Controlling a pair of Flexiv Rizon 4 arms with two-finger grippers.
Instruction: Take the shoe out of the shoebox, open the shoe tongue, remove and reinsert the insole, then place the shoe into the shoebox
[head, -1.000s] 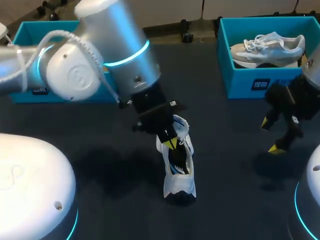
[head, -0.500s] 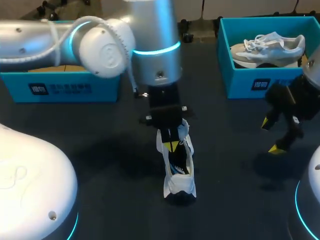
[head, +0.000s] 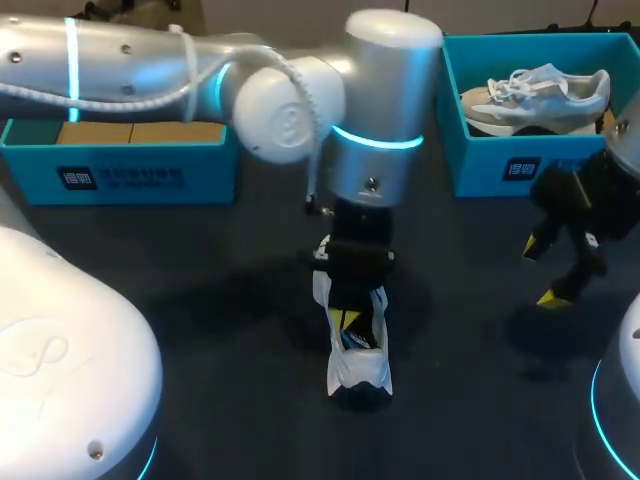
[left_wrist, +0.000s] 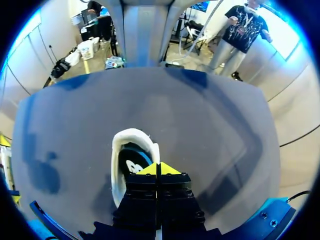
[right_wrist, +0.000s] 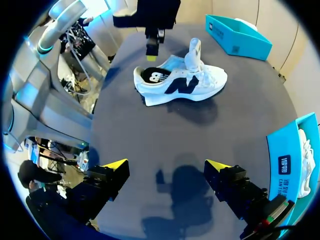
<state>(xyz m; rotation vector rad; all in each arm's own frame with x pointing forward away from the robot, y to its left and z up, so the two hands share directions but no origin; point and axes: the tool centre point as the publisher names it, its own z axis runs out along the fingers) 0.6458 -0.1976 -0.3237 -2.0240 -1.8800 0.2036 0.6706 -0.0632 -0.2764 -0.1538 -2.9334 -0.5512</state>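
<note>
The left end effector, yellow tips pressed together and closed, sits at the opening of the white shoe. The shoe stands on its sole near the middle of the dark worktop. At the shoe's 3 o'clock, well apart, the right end effector hangs open. At 1 o'clock, a blue shoebox holds a second shoe.

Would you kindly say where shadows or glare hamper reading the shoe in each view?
Head view: the left arm covers one end of the shoe, its shadow darkening the table. Left wrist view: the left gripper hides part of the opening. Right wrist view: shoe well lit; the shadow of the right gripper lies ahead.
</note>
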